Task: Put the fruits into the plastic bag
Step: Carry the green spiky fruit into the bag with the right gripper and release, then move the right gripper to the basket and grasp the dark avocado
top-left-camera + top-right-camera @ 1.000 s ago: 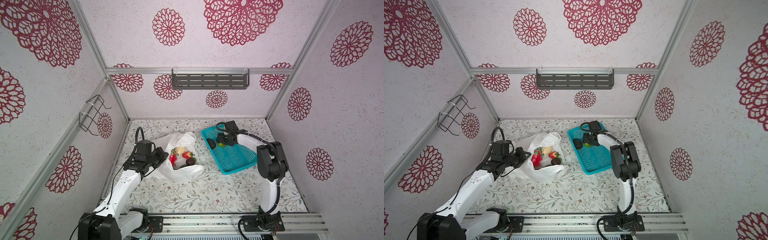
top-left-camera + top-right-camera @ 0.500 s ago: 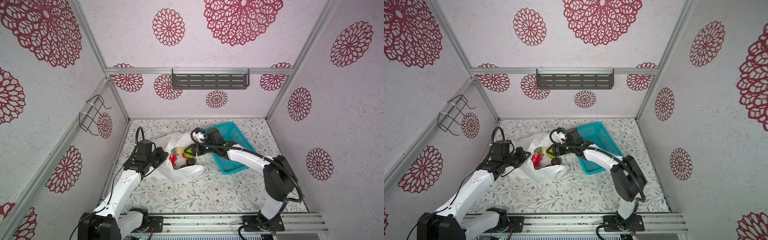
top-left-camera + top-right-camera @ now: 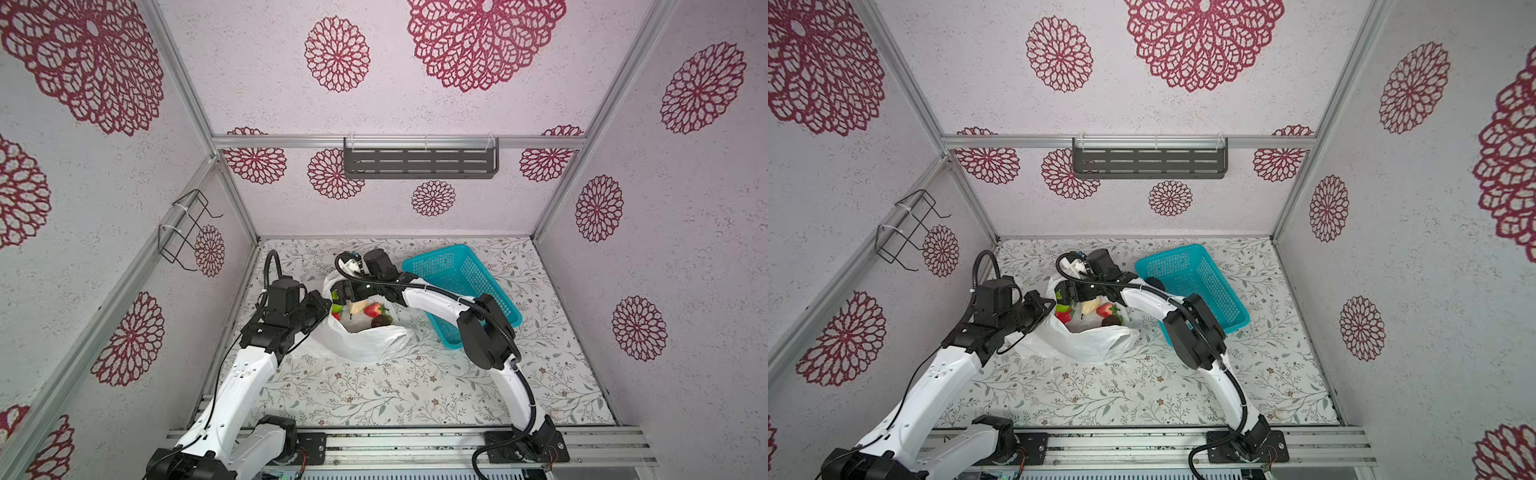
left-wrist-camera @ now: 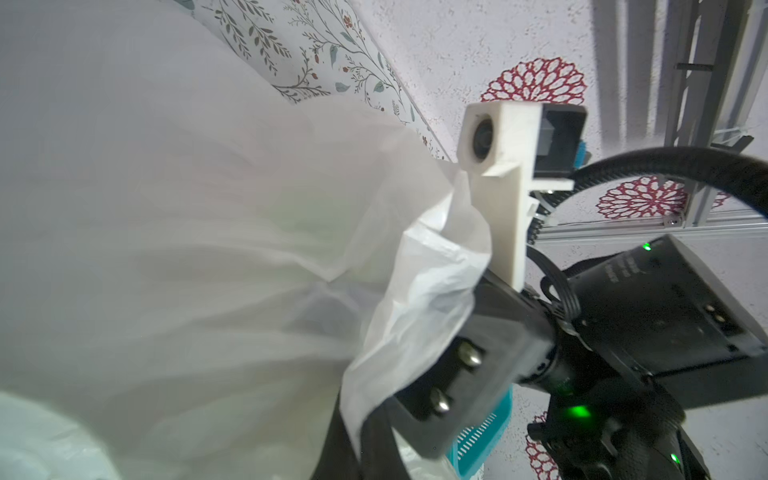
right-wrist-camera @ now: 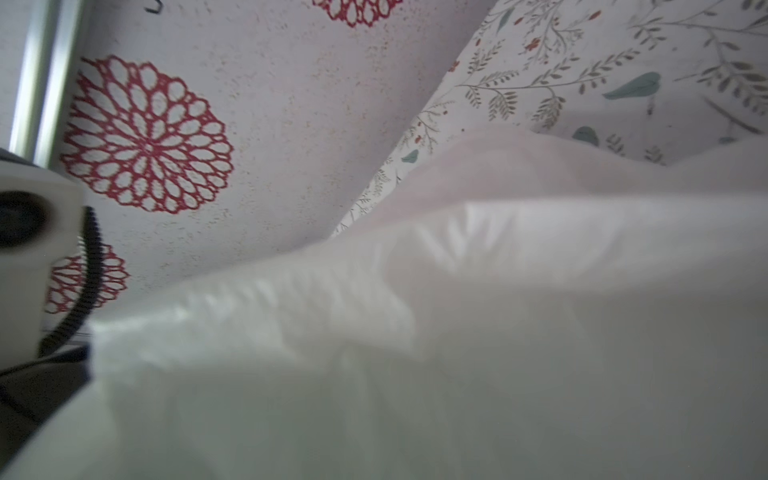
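From my remote station I watched the thin, translucent white crinkly plastic carrier bag (image 3: 365,343) (image 3: 1088,345) sit open-mouthed on the floral-patterned tabletop (image 3: 415,382), seen here in both top views. The left gripper (image 3: 326,305) (image 3: 1049,305) was at the bag's left rim. Its fingers were closed tight on the film and held that edge up, and the bag's wall (image 4: 208,249) filled most of its wrist camera.

The right gripper (image 3: 341,296) (image 3: 1069,296) reached in from the bag's right and hung over the far-left part of the bag's mouth. Its fingers stood wide apart. Its wrist camera gave me blurred white film (image 5: 457,332), with the patterned wall and tabletop beyond.

Inside the bag lay a red toy strawberry (image 3: 373,309) (image 3: 1105,309) with a beige bumpy lump (image 3: 355,308) (image 3: 1090,307) just to its left. A dark rounded fruit (image 3: 381,321) (image 3: 1111,321) lay just beside the strawberry on its near side. A red-and-green piece (image 3: 336,313) (image 3: 1064,312) lay against the bag's left rim, just below the right gripper, and I could not tell whether the two touched.

The teal perforated plastic basket (image 3: 457,270) (image 3: 1187,266) stood just right of the bag, and the right arm crossed above the corner of it nearest the bag. In that corner a second dark fruit (image 3: 1156,284) showed in a top view, partly hidden behind the arm.
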